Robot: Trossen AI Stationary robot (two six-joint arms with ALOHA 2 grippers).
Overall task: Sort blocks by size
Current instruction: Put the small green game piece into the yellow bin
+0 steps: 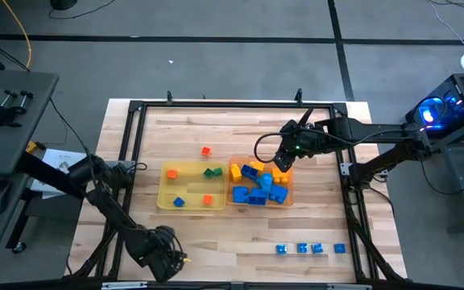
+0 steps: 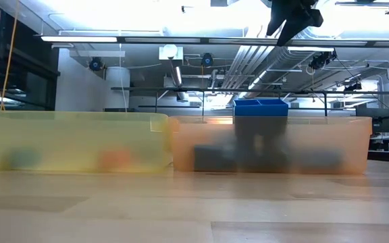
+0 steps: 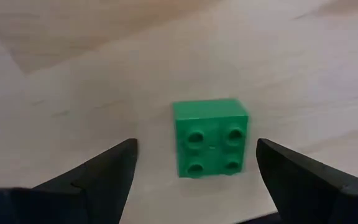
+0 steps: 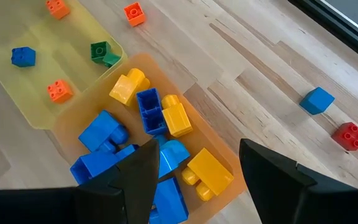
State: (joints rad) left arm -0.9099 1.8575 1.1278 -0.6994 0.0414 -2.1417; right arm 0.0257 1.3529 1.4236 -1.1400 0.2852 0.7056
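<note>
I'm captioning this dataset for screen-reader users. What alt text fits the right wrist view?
The right gripper, fingers open and empty, hangs over a translucent orange tray piled with larger blue and yellow plastic bricks. Beside it, a translucent yellow tray holds tiny orange, blue and green bricks; a few more bricks lie loose on the wooden table.

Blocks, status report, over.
Right gripper open above orange tray of larger blocks. Left gripper open around green block. Nothing in the way.

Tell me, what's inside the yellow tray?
In the yellow tray are tiny blocks: a blue one, two orange ones, and two green ones. Nothing covers them from above.
</note>
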